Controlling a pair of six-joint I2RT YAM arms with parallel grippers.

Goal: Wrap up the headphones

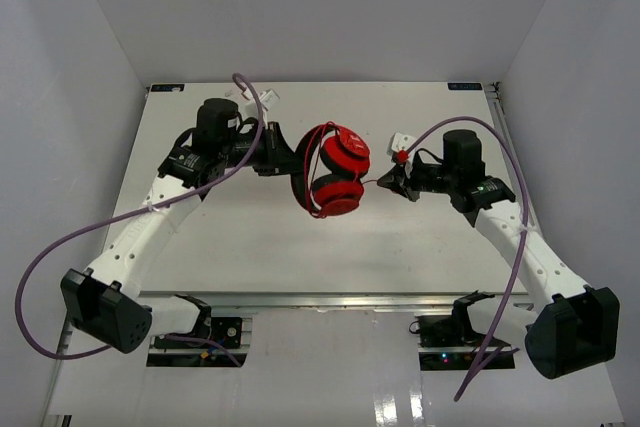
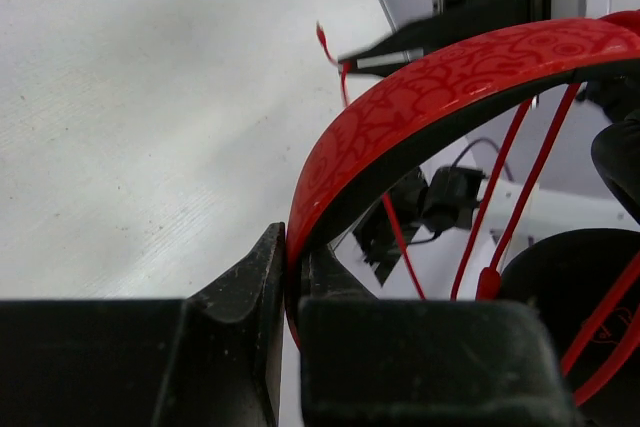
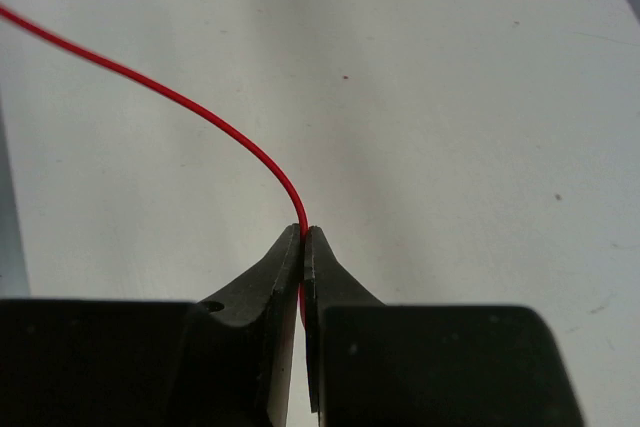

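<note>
The red headphones (image 1: 335, 172) hang above the middle of the white table, ear cups stacked one over the other. My left gripper (image 1: 290, 160) is shut on the patterned red headband (image 2: 420, 97), black lining toward the right finger. Loops of thin red cable (image 2: 520, 177) run across the headband and ear pad (image 2: 570, 277). My right gripper (image 1: 385, 180) sits just right of the ear cups, shut on the red cable (image 3: 200, 112), which curves away up and to the left. A short cable stretch (image 1: 371, 181) links it to the cups.
Purple robot cables (image 1: 60, 237) arc off both arms, the right one (image 1: 515, 247) hanging past the table's near edge. A small white block (image 1: 403, 138) is mounted on the right gripper. White walls close in the table (image 1: 250, 247) on three sides.
</note>
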